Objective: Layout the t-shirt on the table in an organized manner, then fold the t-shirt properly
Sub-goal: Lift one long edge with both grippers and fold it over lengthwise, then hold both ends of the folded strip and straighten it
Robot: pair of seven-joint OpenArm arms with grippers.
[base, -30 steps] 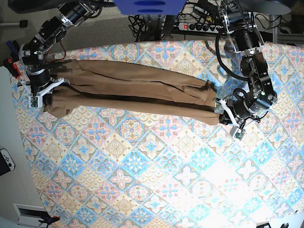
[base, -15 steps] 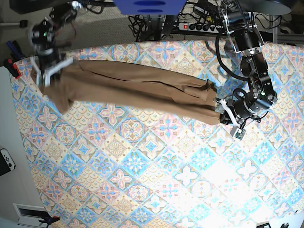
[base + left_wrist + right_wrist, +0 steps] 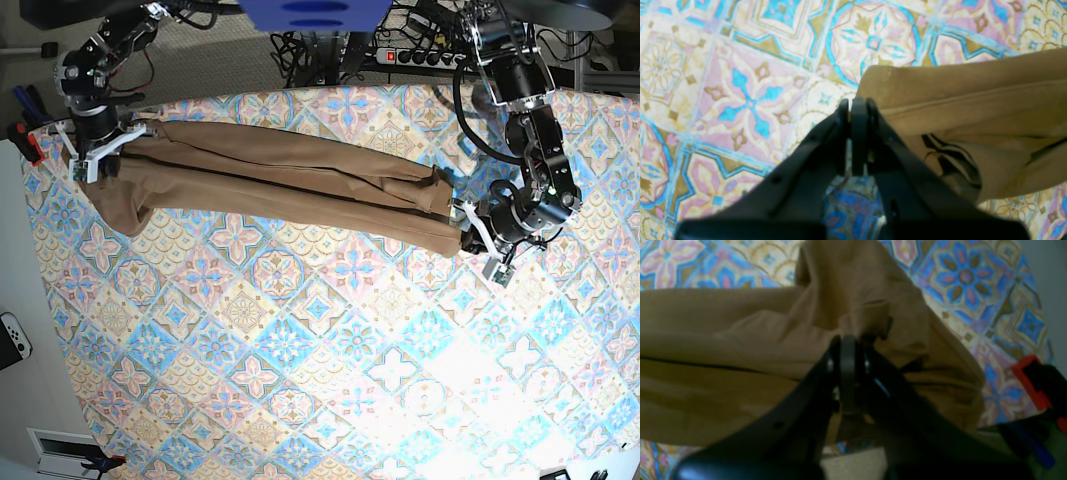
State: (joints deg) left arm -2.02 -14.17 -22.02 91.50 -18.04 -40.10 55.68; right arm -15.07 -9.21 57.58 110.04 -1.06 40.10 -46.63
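The tan-brown t-shirt (image 3: 280, 185) lies as a long folded band across the far half of the table (image 3: 330, 350), stretched between both grippers. At its left end, near the far-left corner, my right gripper (image 3: 100, 155) is shut on the t-shirt. In the right wrist view the fabric (image 3: 723, 356) bunches around the closed right gripper (image 3: 846, 340). At the band's right end, my left gripper (image 3: 468, 232) is shut low over the cloth. In the left wrist view the left gripper (image 3: 853, 103) meets the shirt's corner (image 3: 973, 100), with the jaws pressed together.
A red clamp (image 3: 30, 140) sits on the table's left edge, close to my right gripper; it also shows in the right wrist view (image 3: 1030, 383). A power strip and cables (image 3: 400, 55) lie beyond the far edge. A white controller (image 3: 12, 340) lies off the table at left.
My right gripper carried the shirt's left end toward the far-left corner, then settled slightly lower. The band now runs straighter and tauter. My left gripper stayed nearly still.
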